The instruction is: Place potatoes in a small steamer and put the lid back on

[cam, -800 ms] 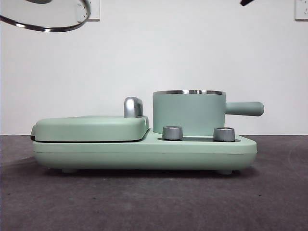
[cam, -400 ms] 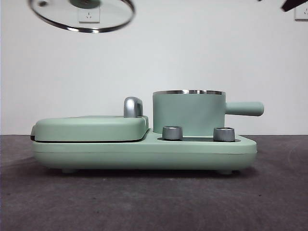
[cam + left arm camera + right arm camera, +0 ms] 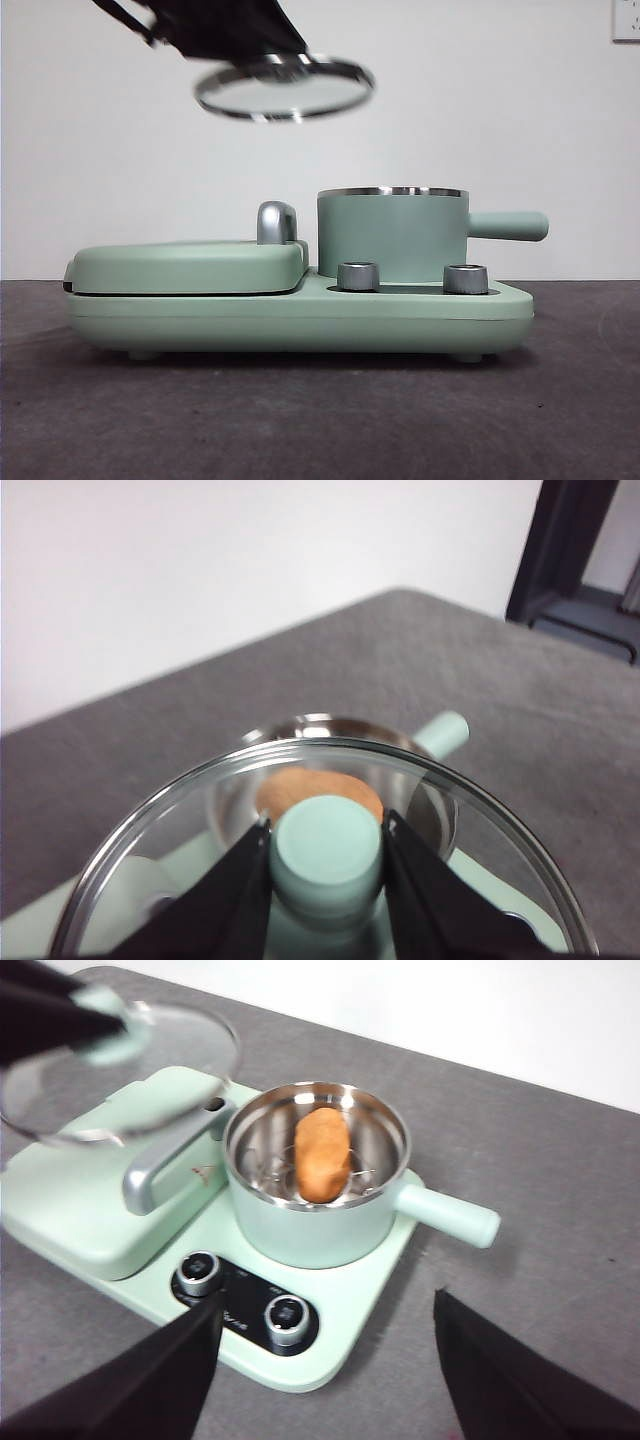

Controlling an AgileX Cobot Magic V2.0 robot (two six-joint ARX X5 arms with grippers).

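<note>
The potato (image 3: 322,1153) lies inside the small steamer (image 3: 392,236), on a steel rack; through the glass it also shows as an orange lump (image 3: 300,788). My left gripper (image 3: 326,852) is shut on the mint-green knob of the glass lid (image 3: 285,88), holding it in the air above and to the left of the steamer, over the griddle side. The lid (image 3: 120,1070) hangs tilted in the right wrist view. My right gripper (image 3: 325,1345) stands open high above the table in front of the appliance, holding nothing.
The steamer sits on a mint-green appliance base (image 3: 300,315) with two silver dials (image 3: 358,276). A flat griddle cover (image 3: 185,265) with a chrome handle (image 3: 276,222) takes the left half. Grey table surface surrounds it.
The lid has travelled rightward and lower, from the top left corner toward the steamer, with the dark left arm now showing above it. The black tip at the top right has left the view.
</note>
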